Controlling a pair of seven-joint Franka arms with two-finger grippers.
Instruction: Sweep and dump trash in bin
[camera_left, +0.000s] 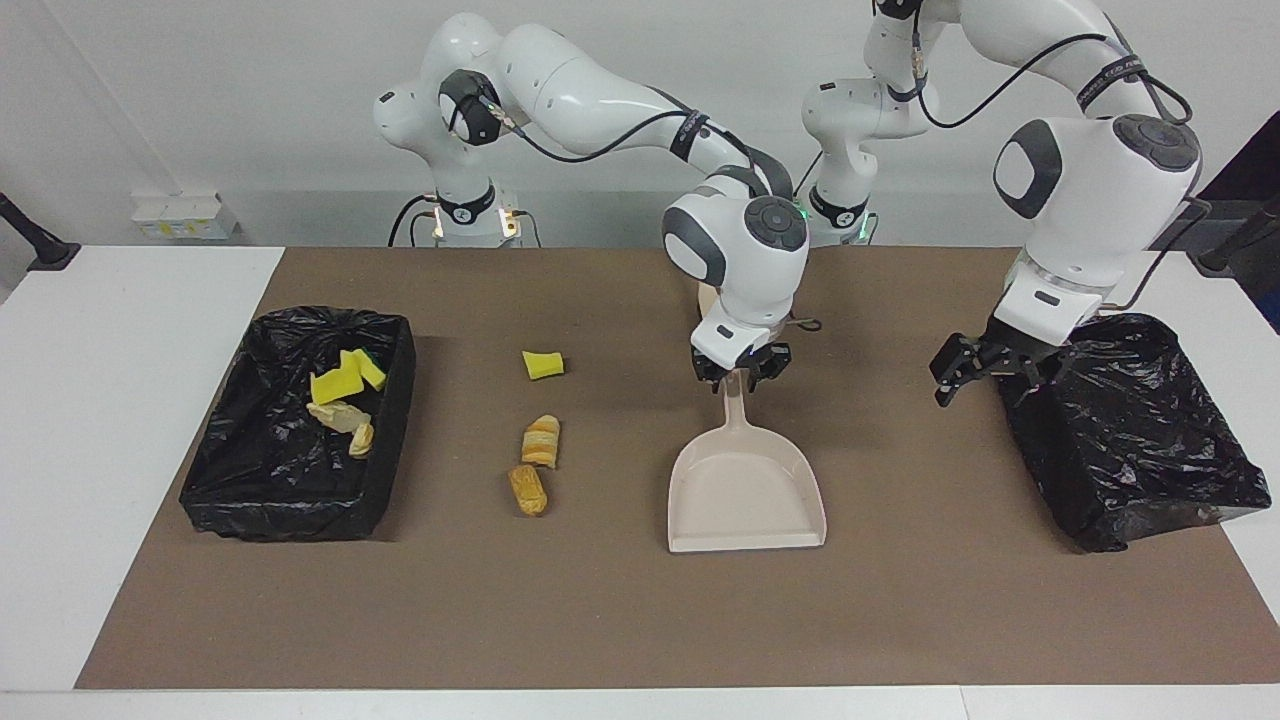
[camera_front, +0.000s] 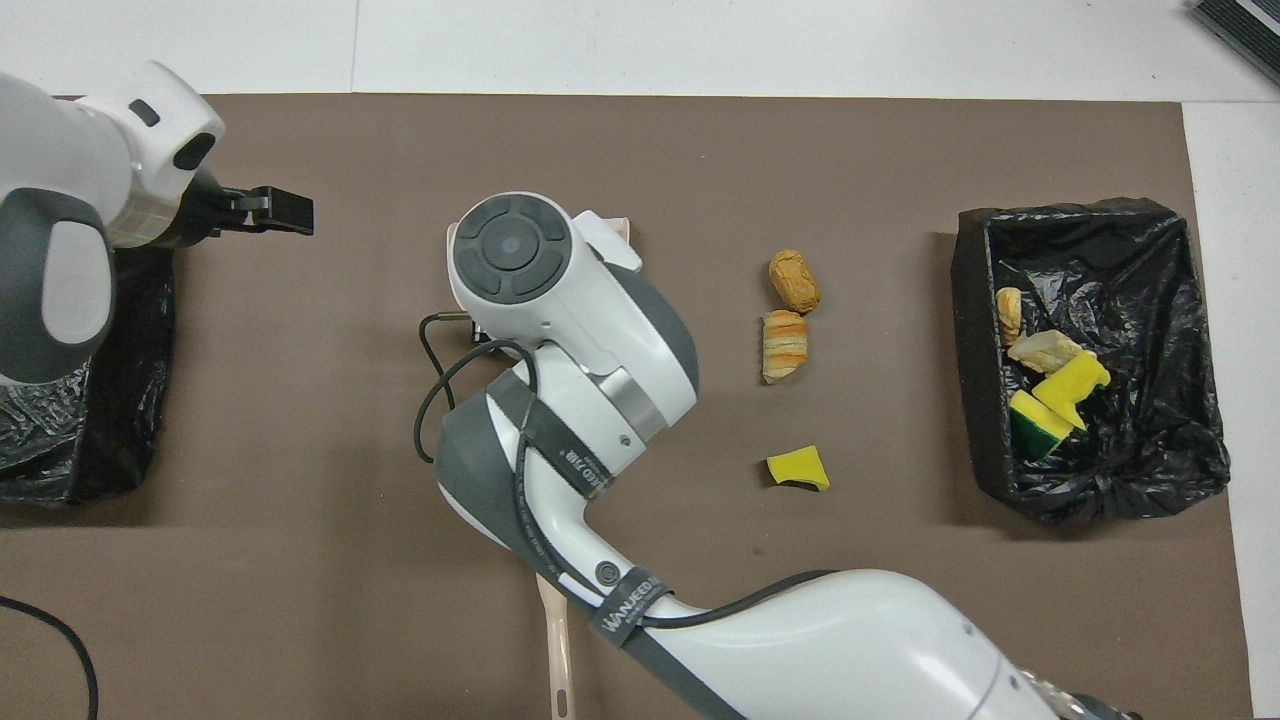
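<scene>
While the dustpan (camera_left: 745, 490) lies flat on the brown mat (camera_left: 600, 620), mouth turned away from the robots and handle pointing toward them, the right gripper (camera_left: 741, 368) is rising well above the handle with its jaws opening, so the pan looks set down rather than carried. It rests between the two black-lined bins, probably so that either arm can reach it.

Of the trash, a yellow sponge chunk (camera_left: 543, 364) and two pastry pieces (camera_left: 541, 441) (camera_left: 528, 489) lie in a loose row on the mat, between the dustpan and the bin (camera_left: 395, 420) at the right arm's end of the table. That bin already holds four bits (camera_left: 340, 385), so the job looks a little over half done.

The left gripper (camera_left: 945, 375) hangs open and empty over the mat, just beside the other bin (camera_left: 1130, 430), moving in toward the dustpan. A slim beige handle (camera_front: 558, 650), the dustpan's own, shows under the right arm; sweeping the row into the pan would need it
</scene>
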